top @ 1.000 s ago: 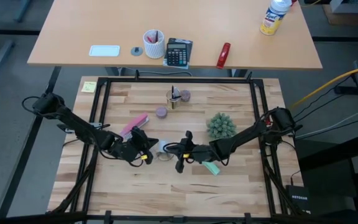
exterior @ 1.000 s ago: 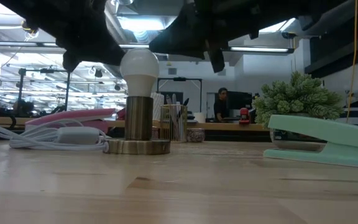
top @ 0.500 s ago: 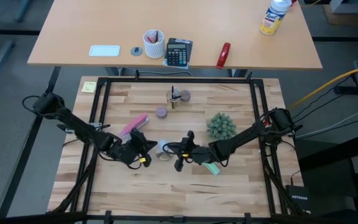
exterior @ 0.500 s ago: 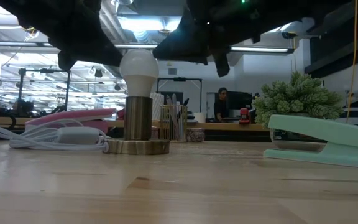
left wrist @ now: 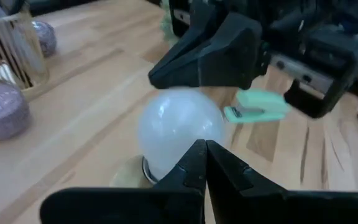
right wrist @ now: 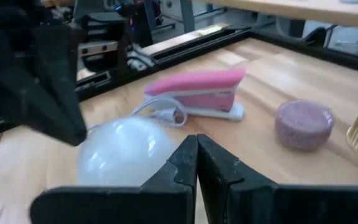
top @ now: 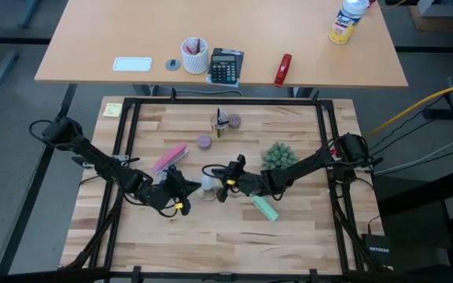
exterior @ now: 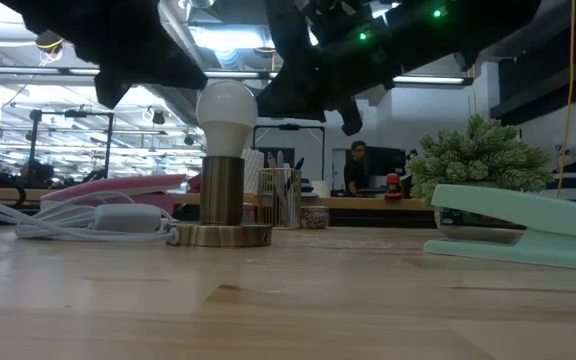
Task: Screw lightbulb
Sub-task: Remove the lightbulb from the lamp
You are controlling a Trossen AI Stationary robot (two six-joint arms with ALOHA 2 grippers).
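Note:
The frosted-white lightbulb stands upright with its base in a brass socket, whose round foot rests on the wooden table. My left gripper is shut, with its tips at the bulb's left side. My right gripper is shut too, its tips at the bulb's right side, so the bulb sits between the two. Both point nearly level. My left gripper's shut fingertips stand level against the left side of the bulb's globe; I cannot tell whether they touch it. My right gripper's shut fingertips stand level at the globe's opposite side; I cannot tell whether they touch it.
A pink stapler and a white cord lie left of the socket. A mint-green stapler lies under my right arm. A small plant, a purple disc and a gold wire cup stand farther back.
My right gripper has swung toward the table's far edge and in to the bulb's right side, staying shut; the mint-green stapler now shows from under its arm. The bulb has stayed upright in the socket.

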